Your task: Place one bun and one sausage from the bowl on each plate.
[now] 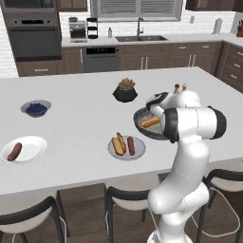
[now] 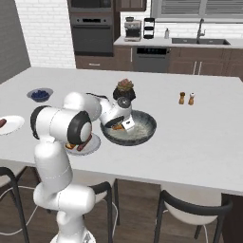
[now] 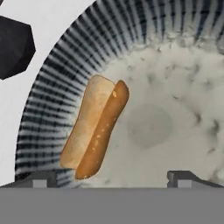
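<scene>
Claw (image 3: 112,177) spread, empty, above bowl (image 2: 142,129) on bench (image 1: 85,128). One bun (image 3: 94,127) lies in bowl. Near plate (image 1: 126,148) holds bun and sausage; left plate (image 1: 29,148) holds sausage only.

Tan bun (image 3: 94,131) lies in the dark grey bowl (image 3: 144,26) with striped wall, mottled pale floor.

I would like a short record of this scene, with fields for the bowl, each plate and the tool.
bowl: holds one bun, no sausage seen
near plate: bun and sausage
far left plate: one sausage, no bun
tool: open, empty, above the bowl
left to do: bun to the far left plate
</scene>
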Motion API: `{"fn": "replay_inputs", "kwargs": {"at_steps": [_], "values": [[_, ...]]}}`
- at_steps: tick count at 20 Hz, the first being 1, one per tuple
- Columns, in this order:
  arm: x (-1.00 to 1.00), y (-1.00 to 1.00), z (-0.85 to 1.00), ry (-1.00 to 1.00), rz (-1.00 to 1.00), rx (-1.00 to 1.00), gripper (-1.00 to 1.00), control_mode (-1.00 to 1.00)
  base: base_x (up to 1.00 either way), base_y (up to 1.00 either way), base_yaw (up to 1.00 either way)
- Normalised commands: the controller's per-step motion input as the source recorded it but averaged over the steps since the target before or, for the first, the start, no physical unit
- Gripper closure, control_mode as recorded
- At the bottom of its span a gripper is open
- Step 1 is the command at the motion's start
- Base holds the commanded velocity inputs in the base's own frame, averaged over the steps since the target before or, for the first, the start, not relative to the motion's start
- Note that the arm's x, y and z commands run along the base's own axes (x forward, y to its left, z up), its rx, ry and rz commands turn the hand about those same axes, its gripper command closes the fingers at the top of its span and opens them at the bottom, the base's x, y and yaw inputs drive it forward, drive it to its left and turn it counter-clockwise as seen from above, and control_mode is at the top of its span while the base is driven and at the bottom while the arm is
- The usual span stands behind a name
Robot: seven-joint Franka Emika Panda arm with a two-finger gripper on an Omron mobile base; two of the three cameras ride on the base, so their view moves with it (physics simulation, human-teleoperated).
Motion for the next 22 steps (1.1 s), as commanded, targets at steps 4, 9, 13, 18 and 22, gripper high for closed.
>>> {"fn": "replay_inputs", "kwargs": {"at_steps": [4, 9, 13, 18, 22], "values": [[0.25, 0.00, -0.32, 0.02, 0.00, 0.01, -1.00, -1.00, 0.00, 0.00, 0.00], [0.26, 0.00, -0.04, 0.02, 0.00, 0.00, -1.00, -1.00, 0.00, 0.00, 0.00], [0.45, 0.03, -0.09, 0.07, 0.00, 0.00, -1.00, -1.00, 0.00, 0.00, 0.00], [0.35, 0.11, -0.27, 0.07, 0.00, 0.00, -1.00, -1.00, 0.00, 0.00, 0.00], [0.11, 0.06, -0.35, 0.03, 0.00, 0.00, -1.00, -1.00, 0.00, 0.00, 0.00]]}}
